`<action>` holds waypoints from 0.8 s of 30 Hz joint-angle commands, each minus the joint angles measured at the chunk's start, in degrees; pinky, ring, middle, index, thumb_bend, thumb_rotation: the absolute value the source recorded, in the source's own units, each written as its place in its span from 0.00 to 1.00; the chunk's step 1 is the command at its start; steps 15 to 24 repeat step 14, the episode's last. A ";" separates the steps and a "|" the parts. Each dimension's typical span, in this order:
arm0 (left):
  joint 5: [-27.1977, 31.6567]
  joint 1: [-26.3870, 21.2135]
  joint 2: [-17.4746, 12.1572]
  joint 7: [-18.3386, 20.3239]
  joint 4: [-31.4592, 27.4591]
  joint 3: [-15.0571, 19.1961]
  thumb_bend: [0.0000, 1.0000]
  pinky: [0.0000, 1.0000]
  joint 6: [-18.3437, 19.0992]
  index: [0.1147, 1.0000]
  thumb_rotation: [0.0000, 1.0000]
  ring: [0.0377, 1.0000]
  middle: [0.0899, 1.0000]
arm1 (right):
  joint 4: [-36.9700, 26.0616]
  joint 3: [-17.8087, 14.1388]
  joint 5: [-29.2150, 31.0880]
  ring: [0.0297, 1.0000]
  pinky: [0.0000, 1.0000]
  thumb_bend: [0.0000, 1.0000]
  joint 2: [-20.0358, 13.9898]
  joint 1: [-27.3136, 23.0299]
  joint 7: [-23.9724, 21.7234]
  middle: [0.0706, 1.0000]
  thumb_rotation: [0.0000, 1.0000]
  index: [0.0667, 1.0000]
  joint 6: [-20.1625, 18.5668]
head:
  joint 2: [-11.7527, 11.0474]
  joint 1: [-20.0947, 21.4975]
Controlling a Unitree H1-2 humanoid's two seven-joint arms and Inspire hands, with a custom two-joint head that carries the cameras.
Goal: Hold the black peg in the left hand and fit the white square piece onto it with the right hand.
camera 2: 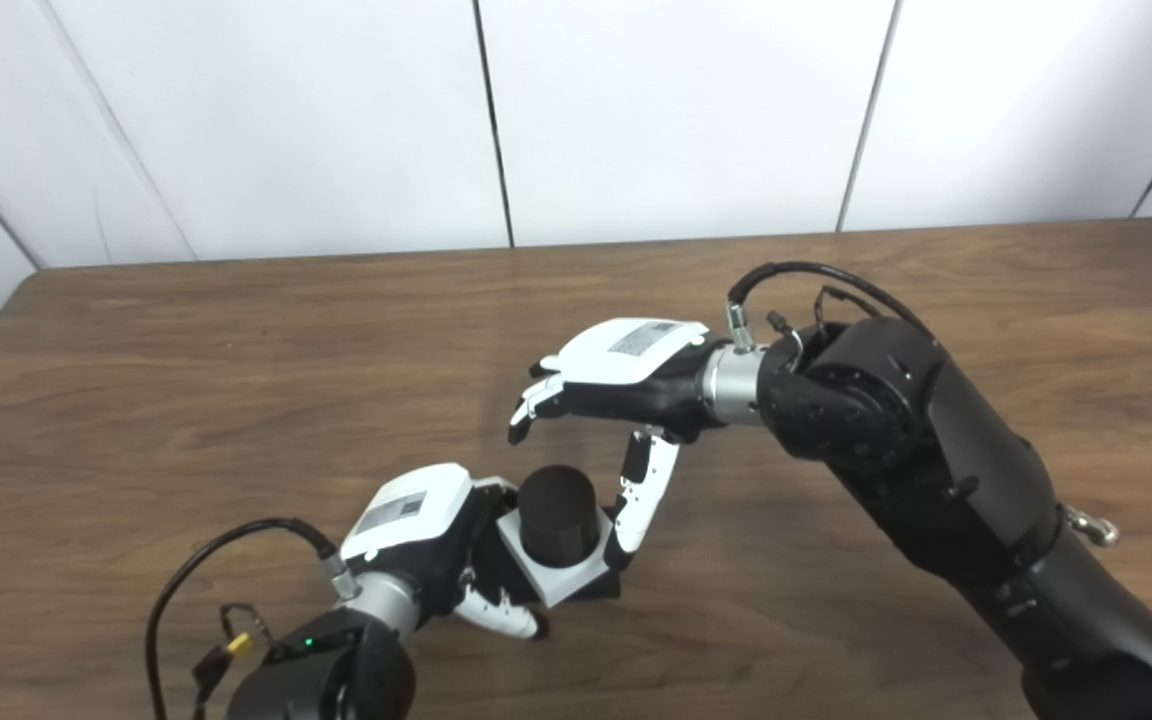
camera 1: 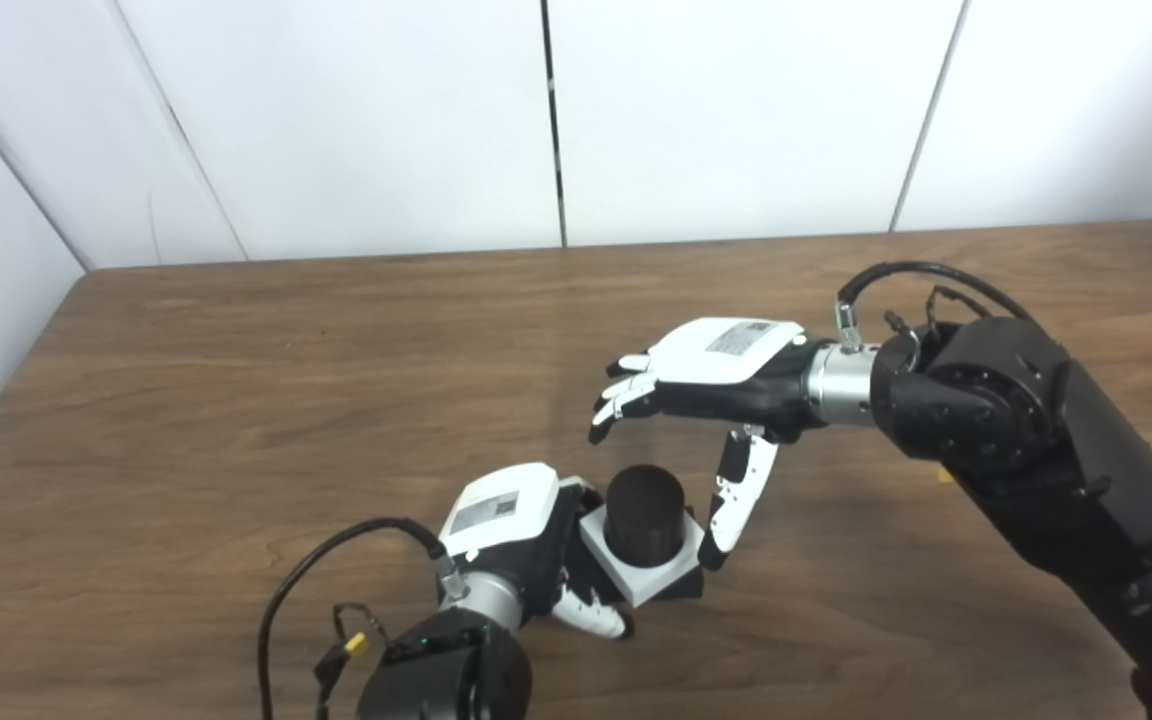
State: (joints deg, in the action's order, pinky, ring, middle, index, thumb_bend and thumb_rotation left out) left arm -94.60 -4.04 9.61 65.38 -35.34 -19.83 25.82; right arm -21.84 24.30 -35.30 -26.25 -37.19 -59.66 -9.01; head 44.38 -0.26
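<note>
The black peg stands upright as a round cylinder on a dark base, low in the middle of the wooden table. The white square piece sits around the peg, down near its base. My left hand is shut on the peg's base from the left, its thumb curling under the front. My right hand hovers above and right of the peg, open, fingers pointing left. Its thumb hangs down beside the white piece's right corner; I cannot tell whether it touches.
Plain white wall panels rise behind the table's far edge. The table's left edge runs diagonally at the left. A black cable loops off my left wrist near the front.
</note>
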 commanded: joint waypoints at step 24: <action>-1.73 -12.23 11.87 7.38 -9.82 9.58 1.00 0.93 -4.22 0.85 0.19 0.93 0.88 | -3.22 -3.70 1.13 1.00 1.00 1.00 -1.81 -4.22 1.19 0.91 0.43 0.84 -3.02 | -0.25 -0.40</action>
